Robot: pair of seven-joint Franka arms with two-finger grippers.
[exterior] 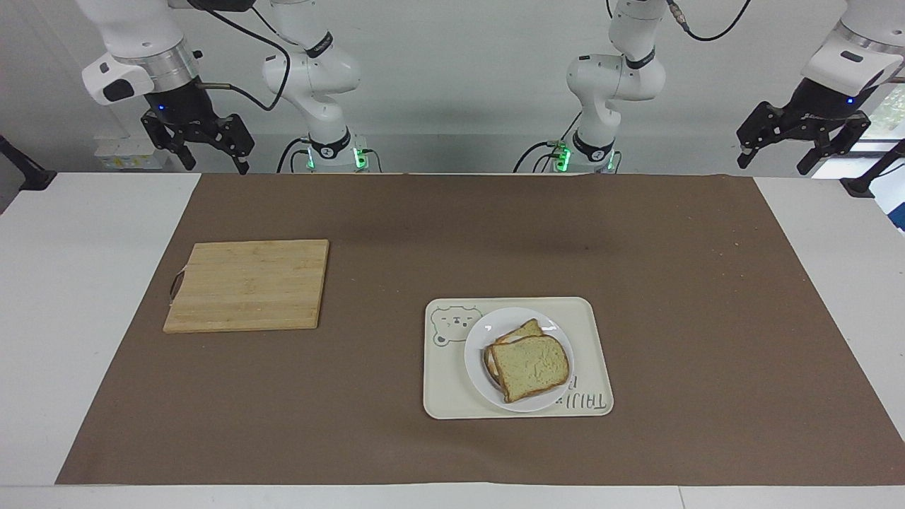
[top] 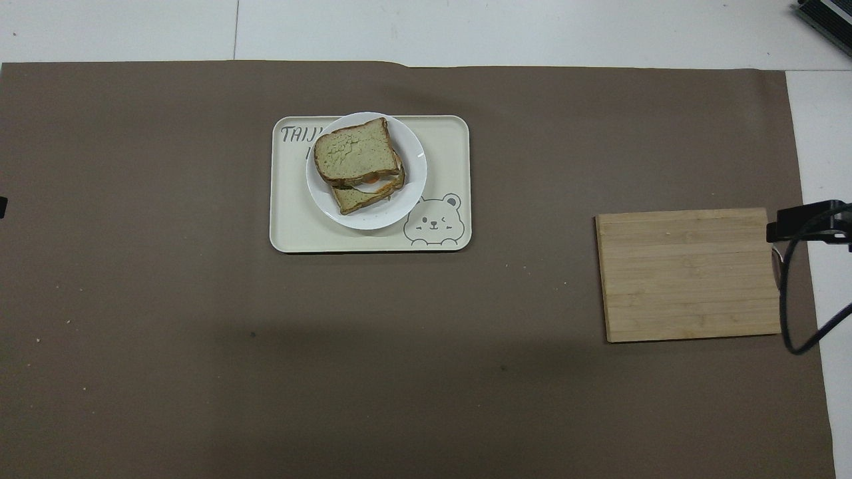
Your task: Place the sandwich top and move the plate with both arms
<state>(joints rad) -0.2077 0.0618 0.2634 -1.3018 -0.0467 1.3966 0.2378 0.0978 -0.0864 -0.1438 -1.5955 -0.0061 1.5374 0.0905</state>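
The sandwich top (exterior: 530, 367), a plain bread slice, lies on the lower slice and filling on the small white plate (exterior: 479, 353). In the overhead view the top slice (top: 351, 152) sits slightly askew on the plate (top: 394, 210). The plate stands on a cream bear tray (exterior: 444, 385). My left gripper (exterior: 773, 165) is open and empty, raised over the table's edge at the left arm's end. My right gripper (exterior: 215, 166) is open and empty, raised at the right arm's end, and waits. Neither gripper is close to the plate.
A bamboo cutting board (exterior: 247, 285) lies bare on the brown mat toward the right arm's end, nearer to the robots than the tray. It also shows in the overhead view (top: 689, 274), with the right gripper's tip (top: 805, 223) at its edge.
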